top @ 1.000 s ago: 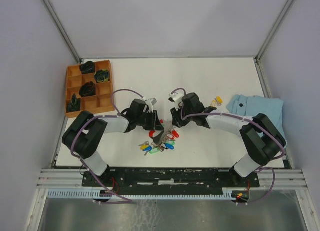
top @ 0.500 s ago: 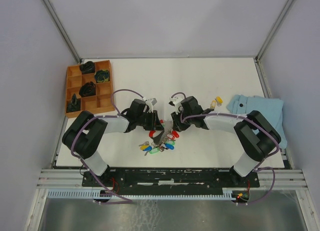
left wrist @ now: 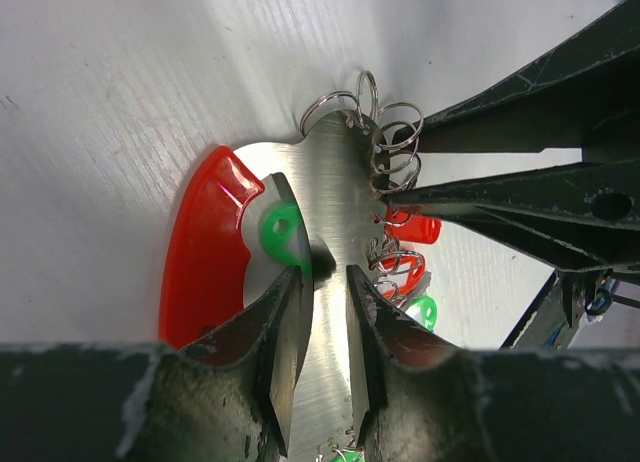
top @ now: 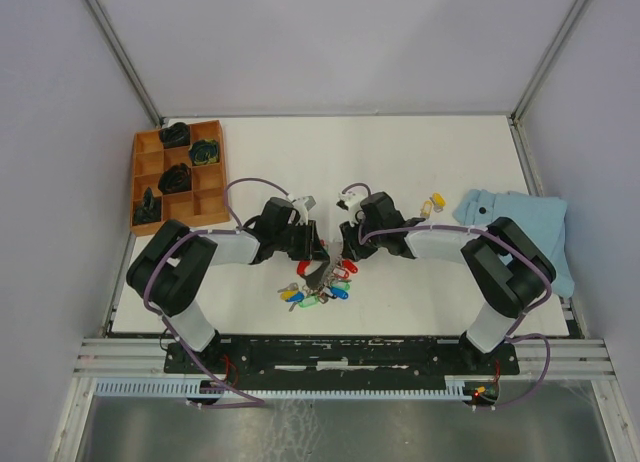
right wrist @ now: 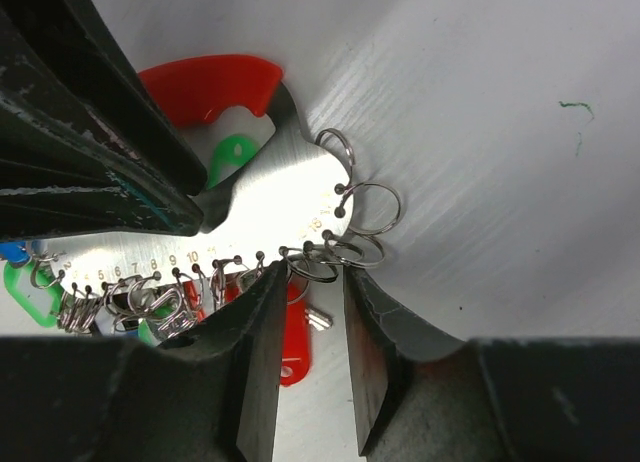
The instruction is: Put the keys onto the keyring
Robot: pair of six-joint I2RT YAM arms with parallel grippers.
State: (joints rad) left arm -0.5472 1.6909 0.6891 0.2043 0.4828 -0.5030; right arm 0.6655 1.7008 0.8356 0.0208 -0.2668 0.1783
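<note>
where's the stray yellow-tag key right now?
Top view, right of centre: the yellow-tag key lies on the table between the right arm and the blue cloth, apart from the keyring.

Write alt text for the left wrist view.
The left tool, fingers nearly together, sits over the keyring's brushed metal plate; its red strap and a green key tag lie left. The right tool enters from the right, straddling the plate's small wire rings.

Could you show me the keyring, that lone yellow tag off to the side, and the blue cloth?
keyring point(left wrist: 335, 192): left wrist view, on its brushed metal plate.
yellow tag point(top: 435, 200): top view, on the yellow plastic.
blue cloth point(top: 522, 220): top view, middle of the fabric.
</note>
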